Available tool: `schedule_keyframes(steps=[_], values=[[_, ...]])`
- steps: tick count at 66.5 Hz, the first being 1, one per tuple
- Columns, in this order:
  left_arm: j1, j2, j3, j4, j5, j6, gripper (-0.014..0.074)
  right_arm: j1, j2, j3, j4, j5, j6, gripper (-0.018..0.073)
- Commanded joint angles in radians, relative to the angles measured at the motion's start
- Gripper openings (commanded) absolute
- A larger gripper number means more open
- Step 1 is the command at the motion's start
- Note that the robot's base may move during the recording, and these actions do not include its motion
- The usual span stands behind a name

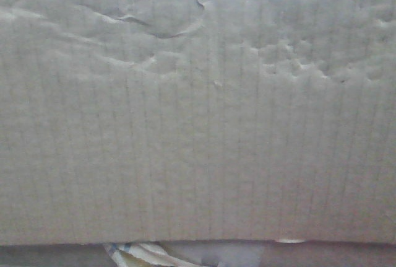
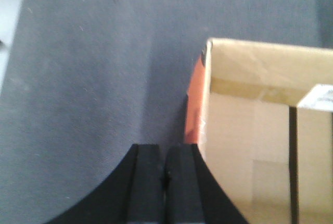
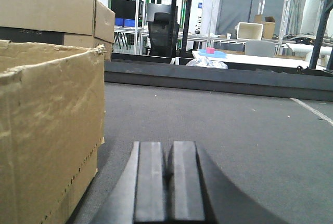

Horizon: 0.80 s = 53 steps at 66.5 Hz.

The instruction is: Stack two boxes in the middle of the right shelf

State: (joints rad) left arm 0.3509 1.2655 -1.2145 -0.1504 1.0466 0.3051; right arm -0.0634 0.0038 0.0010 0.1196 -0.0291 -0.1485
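Note:
A tan corrugated cardboard box (image 1: 198, 112) fills the front view, its side creased and dented, with loose pale tape at its bottom edge. In the left wrist view my left gripper (image 2: 165, 154) is shut and empty over dark grey carpet, just left of an open-topped cardboard box (image 2: 260, 130). In the right wrist view my right gripper (image 3: 169, 148) is shut and empty, low over the carpet, just right of a cardboard box (image 3: 49, 130). A second cardboard box (image 3: 57, 18) stands behind it. The steel shelf is out of view.
Dark grey carpet (image 3: 223, 120) stretches ahead of the right gripper to a low dark ledge (image 3: 218, 78). Beyond it are metal frames, an office chair (image 3: 158, 31) and tables. An orange strip (image 2: 195, 104) shows along the box's left side.

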Motion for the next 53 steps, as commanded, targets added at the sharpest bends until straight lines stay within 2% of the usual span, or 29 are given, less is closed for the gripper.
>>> schedule_keyframes(steps=[1, 5, 10, 24, 30, 35, 45, 53], values=[[0.004, 0.022, -0.01, -0.07, 0.003, 0.036, 0.0217, -0.003, -0.004, -0.001, -0.005, -0.023, -0.001, -0.0162], [0.004, 0.041, -0.01, -0.097, 0.011, 0.072, 0.032, -0.003, -0.004, -0.001, -0.005, -0.023, -0.001, -0.0162], [0.004, 0.072, -0.01, -0.099, 0.02, 0.081, 0.0383, -0.003, -0.004, -0.001, -0.005, -0.023, -0.001, -0.0162], [0.004, 0.179, -0.01, -0.097, 0.02, 0.087, 0.0344, -0.003, -0.004, -0.001, -0.005, -0.023, -0.001, -0.0162], [0.004, 0.207, -0.01, -0.101, 0.02, 0.1, 0.0281, -0.003, -0.004, -0.001, -0.005, -0.023, -0.001, -0.0162], [0.004, 0.22, -0.01, -0.105, 0.018, 0.113, 0.0183, -0.003, -0.004, -0.001, -0.005, -0.023, -0.001, -0.0162], [0.004, 0.221, -0.021, -0.105, 0.017, 0.113, -0.0111, -0.003, -0.004, -0.001, -0.005, -0.023, -0.001, -0.0162], [0.004, 0.221, -0.062, -0.087, 0.022, 0.11, -0.0111, -0.003, -0.004, -0.001, -0.005, -0.023, -0.001, -0.0162]])
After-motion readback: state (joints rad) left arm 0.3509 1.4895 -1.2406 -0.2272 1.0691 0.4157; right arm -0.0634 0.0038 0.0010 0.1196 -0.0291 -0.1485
